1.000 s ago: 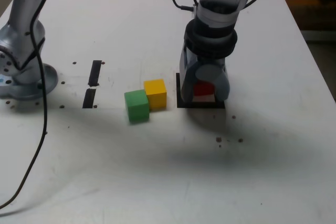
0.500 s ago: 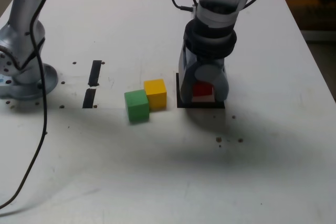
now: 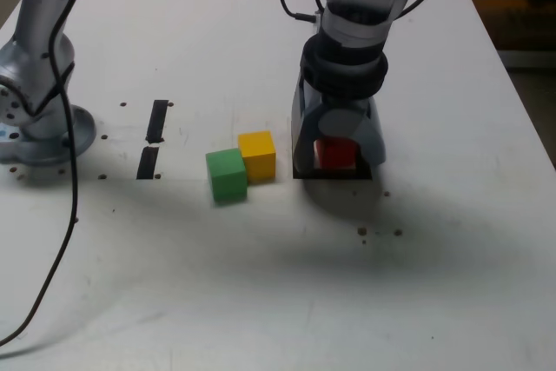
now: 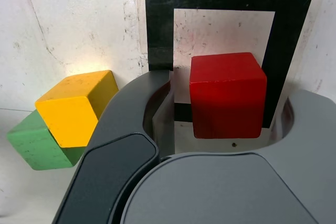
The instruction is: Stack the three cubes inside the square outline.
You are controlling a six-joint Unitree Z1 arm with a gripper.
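Gripper (image 3: 337,152): we see jaws spread, clear of the red cube (image 4: 227,94)
Red cube: inside square outline (image 4: 157,24), frame centre-right
Yellow cube (image 3: 257,155), green cube (image 3: 227,175): touching, frame centre

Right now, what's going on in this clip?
A single arm's gripper hangs low over the square outline with its jaws apart on either side of the red cube, not touching it in the wrist view. The red cube sits on the table inside the outline. The yellow cube and green cube wait side by side, touching, to the exterior view's left. Nothing is stacked yet.
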